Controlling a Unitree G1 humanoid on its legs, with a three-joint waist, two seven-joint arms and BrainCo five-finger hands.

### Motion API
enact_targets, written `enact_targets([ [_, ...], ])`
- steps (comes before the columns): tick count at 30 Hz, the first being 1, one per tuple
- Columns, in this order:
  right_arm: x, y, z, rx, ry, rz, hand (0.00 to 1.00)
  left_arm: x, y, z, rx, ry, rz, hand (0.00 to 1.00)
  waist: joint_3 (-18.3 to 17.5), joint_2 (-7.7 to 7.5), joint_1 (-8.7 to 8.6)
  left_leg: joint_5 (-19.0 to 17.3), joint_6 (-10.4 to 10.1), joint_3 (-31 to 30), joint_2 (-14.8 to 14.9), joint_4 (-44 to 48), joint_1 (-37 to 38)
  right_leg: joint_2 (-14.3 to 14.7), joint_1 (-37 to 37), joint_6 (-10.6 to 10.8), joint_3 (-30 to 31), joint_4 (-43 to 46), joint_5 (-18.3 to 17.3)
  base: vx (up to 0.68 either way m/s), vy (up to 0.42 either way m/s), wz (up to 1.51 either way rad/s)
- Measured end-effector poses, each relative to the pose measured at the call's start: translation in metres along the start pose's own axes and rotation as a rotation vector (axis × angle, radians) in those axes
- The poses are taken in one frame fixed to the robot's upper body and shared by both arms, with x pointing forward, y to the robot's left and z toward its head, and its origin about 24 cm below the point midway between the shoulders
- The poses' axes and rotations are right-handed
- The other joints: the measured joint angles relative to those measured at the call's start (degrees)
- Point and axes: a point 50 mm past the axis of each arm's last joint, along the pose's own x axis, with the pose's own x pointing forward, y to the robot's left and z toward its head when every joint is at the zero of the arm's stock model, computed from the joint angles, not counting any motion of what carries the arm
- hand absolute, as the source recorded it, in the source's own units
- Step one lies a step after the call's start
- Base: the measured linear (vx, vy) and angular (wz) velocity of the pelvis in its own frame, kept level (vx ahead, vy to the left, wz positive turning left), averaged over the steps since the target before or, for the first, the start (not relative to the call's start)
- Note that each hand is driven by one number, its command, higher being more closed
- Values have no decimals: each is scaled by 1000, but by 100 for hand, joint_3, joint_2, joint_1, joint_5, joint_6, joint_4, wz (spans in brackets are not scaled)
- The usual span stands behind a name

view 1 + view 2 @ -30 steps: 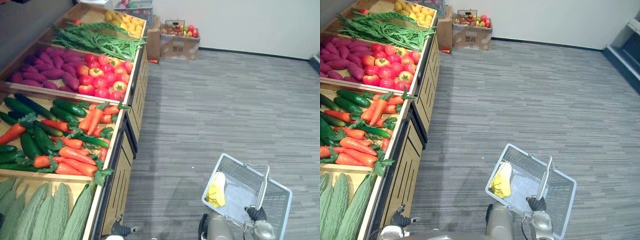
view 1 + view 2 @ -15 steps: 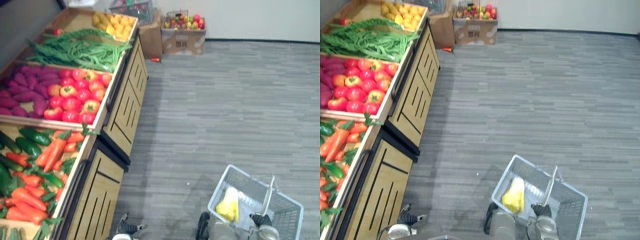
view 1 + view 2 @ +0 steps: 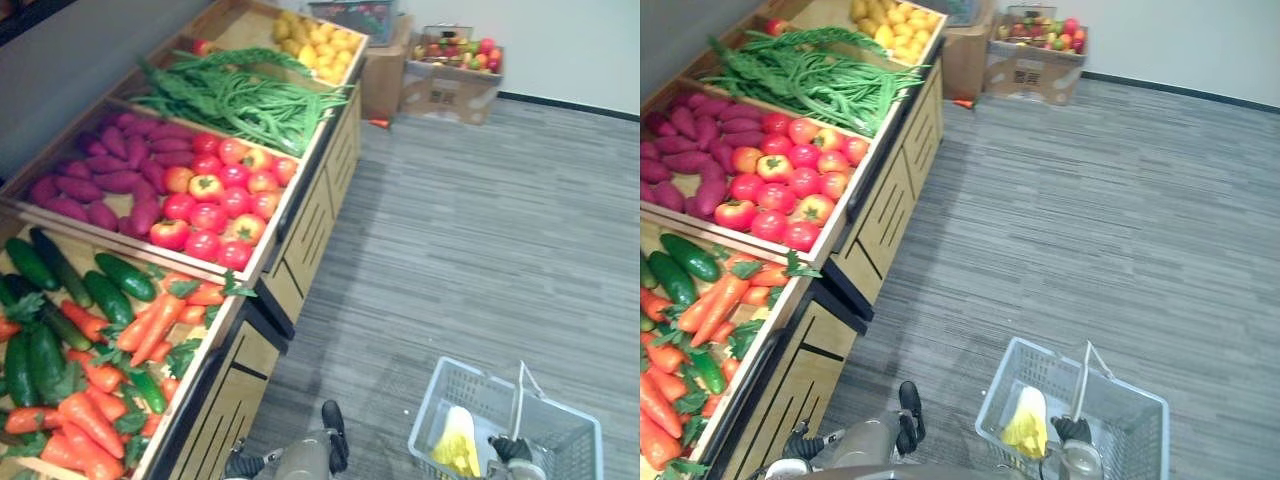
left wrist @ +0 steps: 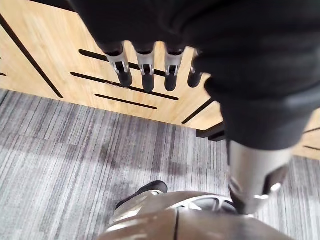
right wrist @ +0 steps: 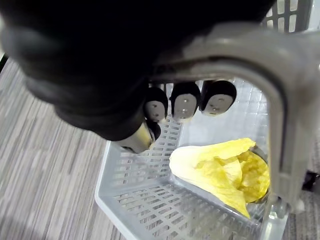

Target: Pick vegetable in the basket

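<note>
A grey plastic basket (image 3: 432,405) hangs low at my right side, with a yellow leafy vegetable (image 3: 457,446) lying in it. My right hand (image 3: 510,449) is shut on the basket's upright handle (image 3: 522,384); the right wrist view shows its fingers (image 5: 185,102) curled round the grey handle (image 5: 272,100) above the vegetable (image 5: 225,170). My left hand (image 3: 333,432) hangs low beside the wooden stand, its fingers (image 4: 146,67) straight and holding nothing. On the stand to my left lie carrots and cucumbers (image 3: 120,330), tomatoes (image 3: 215,195), purple sweet potatoes (image 3: 105,180) and green beans (image 3: 235,95).
The wooden stand's slatted front (image 3: 310,230) runs along my left. Yellow produce (image 3: 315,35) fills the far crate. A cardboard box of fruit (image 3: 452,82) stands by the back wall. Grey carpet (image 3: 500,230) lies open on the right.
The camera has swung, so the stand and floor shifted in view. My left arm and hand now show at the bottom. The basket stays in my right hand.
</note>
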Motion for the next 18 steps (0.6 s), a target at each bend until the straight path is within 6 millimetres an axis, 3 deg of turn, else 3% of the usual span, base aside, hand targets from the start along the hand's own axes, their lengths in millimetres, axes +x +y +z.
enact_targets([
  [2,0,5,3,4,-9,15,100,-2,1,-7,4,17,-1,0,-61,-15,56,-109,14,82,-30,-85,136,-7,72,6,83,41,180,178,147,9],
  [3,1,6,6,5,-15,17,100,-4,1,-15,5,45,-7,0,-153,-39,117,-331,-41,103,-77,-348,269,-60,-80,18,179,375,186,162,159,5],
  [5,2,3,5,-1,-4,13,100,-6,0,-24,9,87,-14,0,-258,55,122,-377,-97,68,-114,-587,427,-237,-446,50,290,1328,164,120,139,14],
  [6,3,3,2,-6,8,13,100,-9,0,-31,22,103,-18,0,-260,50,99,-414,-76,-47,-173,-729,633,-524,-892,224,438,2585,248,156,146,40],
  [7,2,6,0,-4,16,22,100,-10,4,-36,43,117,-14,0,-254,-60,35,-438,-84,-183,-272,-803,843,-759,-1432,564,784,4120,654,177,125,57],
  [8,1,8,-3,-2,28,28,100,-11,7,-39,55,125,-12,0,-261,-125,-18,-462,-65,-314,-330,-840,960,-781,-1677,620,951,4792,799,229,86,76],
  [10,2,7,0,-2,20,24,100,-9,16,-40,76,134,6,0,-262,-206,-75,-593,-3,-723,-447,-888,1347,-585,-2227,553,1223,6221,643,259,51,86],
  [12,3,0,-2,12,28,0,100,-5,16,-28,65,101,13,0,-257,-198,-128,-624,6,-1173,-523,-925,1558,-448,-2447,452,1102,6310,166,285,17,128],
  [13,3,-5,-4,38,40,-20,100,-3,15,-24,57,91,12,0,-257,-194,-217,-620,-30,-1525,-599,-938,1634,-508,-2528,422,971,6049,-183,221,-6,154],
  [14,3,-7,-6,54,47,-31,100,-3,14,-23,52,89,13,0,-258,-190,-258,-626,-49,-1681,-625,-939,1702,-562,-2561,383,930,5812,-313,234,-45,145],
  [16,1,-16,-13,102,75,-68,100,-1,10,-18,-5,88,26,0,-258,-123,-248,-736,-182,-2211,-640,-858,1823,-583,-2594,71,1066,4275,-525,287,-84,119],
  [18,0,-18,-19,139,96,-88,100,0,10,-15,-22,85,33,0,-284,-66,-197,-856,-308,-2620,-589,-711,1798,-389,-2587,-3,1774,2940,-515,266,-148,105],
])
